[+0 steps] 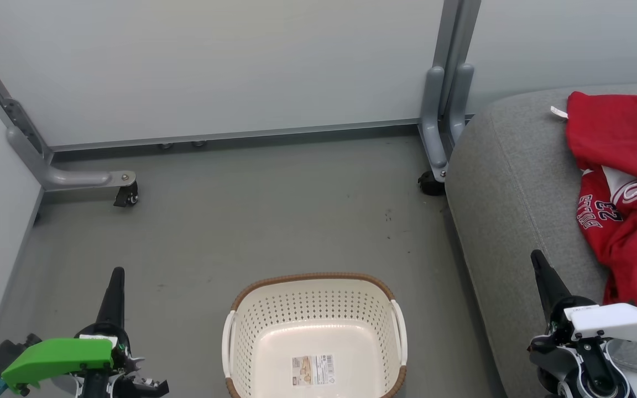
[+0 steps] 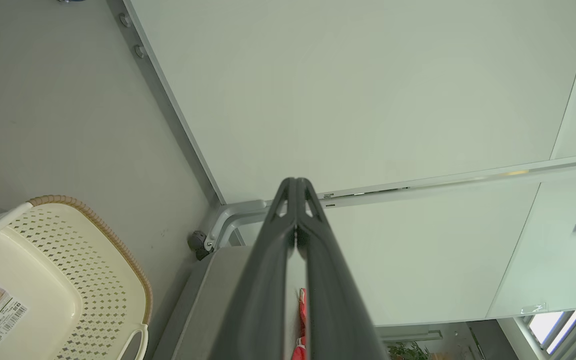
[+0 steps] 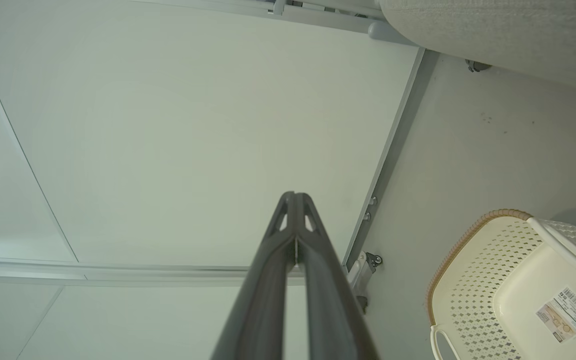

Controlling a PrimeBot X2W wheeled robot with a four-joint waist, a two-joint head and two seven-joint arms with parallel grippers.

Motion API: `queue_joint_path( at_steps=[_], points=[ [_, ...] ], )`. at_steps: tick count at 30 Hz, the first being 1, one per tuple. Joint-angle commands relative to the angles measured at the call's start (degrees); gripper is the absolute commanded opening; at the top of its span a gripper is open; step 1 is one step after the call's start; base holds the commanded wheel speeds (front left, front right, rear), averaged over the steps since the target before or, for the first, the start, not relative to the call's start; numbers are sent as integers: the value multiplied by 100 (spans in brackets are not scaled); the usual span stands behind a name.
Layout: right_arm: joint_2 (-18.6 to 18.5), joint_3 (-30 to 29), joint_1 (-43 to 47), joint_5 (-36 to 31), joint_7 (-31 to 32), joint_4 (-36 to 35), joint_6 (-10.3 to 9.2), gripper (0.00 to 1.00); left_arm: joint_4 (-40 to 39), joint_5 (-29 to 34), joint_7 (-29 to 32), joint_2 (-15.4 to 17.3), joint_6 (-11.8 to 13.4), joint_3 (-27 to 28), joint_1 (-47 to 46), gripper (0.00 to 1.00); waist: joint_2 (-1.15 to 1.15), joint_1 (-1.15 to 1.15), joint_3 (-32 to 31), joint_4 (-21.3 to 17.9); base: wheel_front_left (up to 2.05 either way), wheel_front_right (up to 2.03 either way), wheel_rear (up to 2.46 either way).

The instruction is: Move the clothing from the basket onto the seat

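Observation:
The red clothing [image 1: 625, 182], with white trim and the number 23, lies crumpled on the grey seat [image 1: 512, 182] at the right. On the floor at the bottom centre stands the cream basket [image 1: 314, 287] with a brown rim, holding nothing but a label on its bottom. My left gripper [image 1: 117, 273] is at the lower left, shut and holding nothing. Over the seat's front edge at the lower right, my right gripper [image 1: 536, 256] is also shut with nothing in it. The left wrist view shows the basket [image 2: 93, 280], a sliver of clothing [image 2: 302, 310] and the shut left gripper [image 2: 296, 181]. The basket [image 3: 478, 280] and the shut right gripper [image 3: 294, 195] appear in the right wrist view.
Pale partition panels [image 1: 230, 66] on grey metal feet with castors [image 1: 126, 194] close off the back and left. One upright post [image 1: 445, 110] with a castor stands against the seat's far left corner. Grey floor [image 1: 274, 221] lies between the partitions, basket and seat.

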Motion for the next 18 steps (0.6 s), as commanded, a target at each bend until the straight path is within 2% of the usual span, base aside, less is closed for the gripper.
queue_joint_path(
  at_steps=[1,18],
  points=[
    [-36,-29,-114,132,39,4,2,0,8,-147,39,11,-36,31,-122,0,0,0,12,-4,0,0,0],
    [-33,-104,-260,801,211,57,2,0,41,-823,221,7,-73,156,-271,0,0,0,128,-36,0,0,0]
  ],
)
